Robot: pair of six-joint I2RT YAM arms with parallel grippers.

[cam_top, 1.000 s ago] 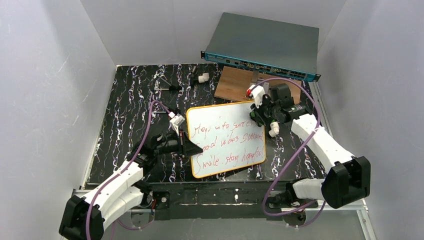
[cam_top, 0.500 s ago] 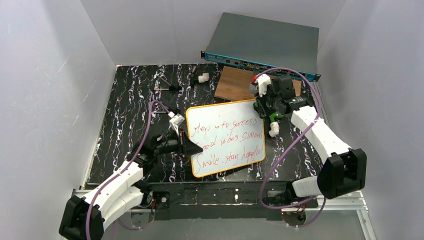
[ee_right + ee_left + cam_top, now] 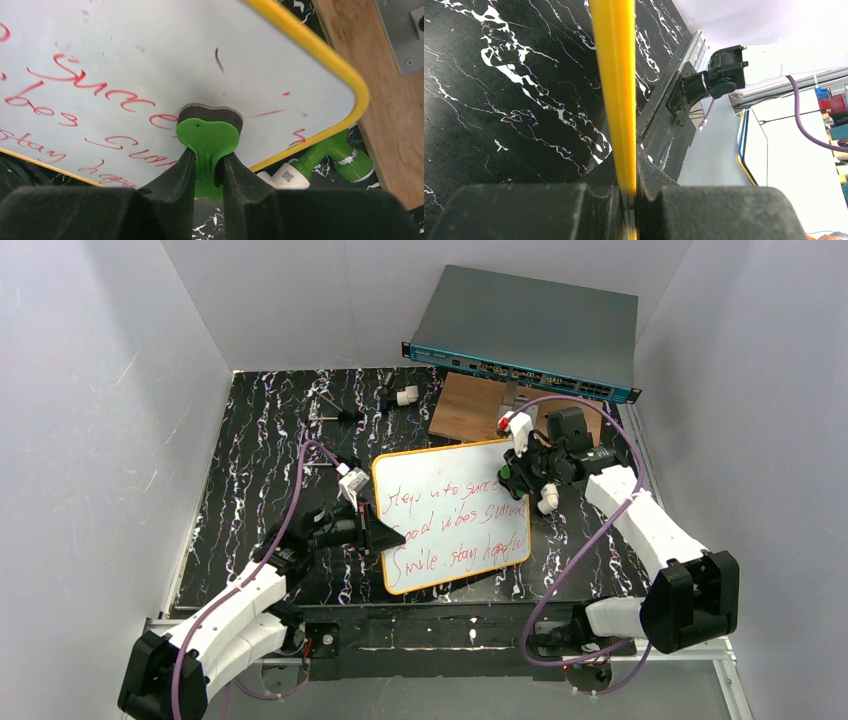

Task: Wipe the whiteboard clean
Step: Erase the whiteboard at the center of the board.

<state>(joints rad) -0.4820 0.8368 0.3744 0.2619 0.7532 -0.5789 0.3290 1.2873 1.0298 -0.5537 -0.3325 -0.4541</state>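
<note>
right gripper clamped on green eraser — I've just swung it back onto the whiteboard, far-right corner | left gripper pinches its yellow edge | whiteboard lies between the arms, nearly all writing left

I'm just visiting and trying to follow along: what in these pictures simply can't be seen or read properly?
- Top view: the red words on the whiteboard are too small to read surely; the right arm covers the top line's end.
- Left wrist view: only the board's yellow frame shows, edge-on; its face is hidden.
- Right wrist view: the right jaws hide the lower part of the green eraser; the left edge cuts off the writing.
</note>
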